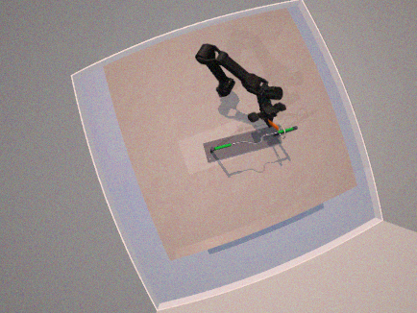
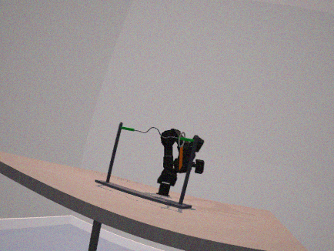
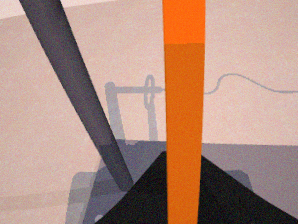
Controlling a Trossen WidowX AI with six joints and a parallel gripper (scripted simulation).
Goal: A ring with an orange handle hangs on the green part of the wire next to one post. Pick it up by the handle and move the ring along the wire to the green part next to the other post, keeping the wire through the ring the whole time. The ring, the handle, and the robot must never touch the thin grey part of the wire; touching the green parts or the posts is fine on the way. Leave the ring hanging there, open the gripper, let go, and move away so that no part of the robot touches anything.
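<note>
My gripper [image 1: 270, 123] [image 3: 178, 160] is shut on the orange handle [image 1: 273, 125] [image 2: 181, 158] [image 3: 185, 100], which hangs below the pale ring [image 1: 283, 137] [image 2: 182, 133]. The ring is around the right green part [image 1: 290, 130] [image 2: 188, 140], near its inner end, with the wire through it. The right post [image 2: 188, 173] [image 3: 75, 80] stands beside the handle, apart from it. The thin grey wire [image 2: 153, 128] curves to the left green part [image 1: 222, 147] [image 2: 128, 128] at the left post [image 2: 114, 154]. The ring is outside the wrist view; only its shadow shows there, around the thick part.
The dark base [image 1: 221, 155] [image 2: 142, 195] joins both posts on the wooden table [image 1: 192, 206] [image 2: 231, 223]. The arm [image 1: 237, 69] reaches in from behind the wire. Shadows of wire and ring lie on the table.
</note>
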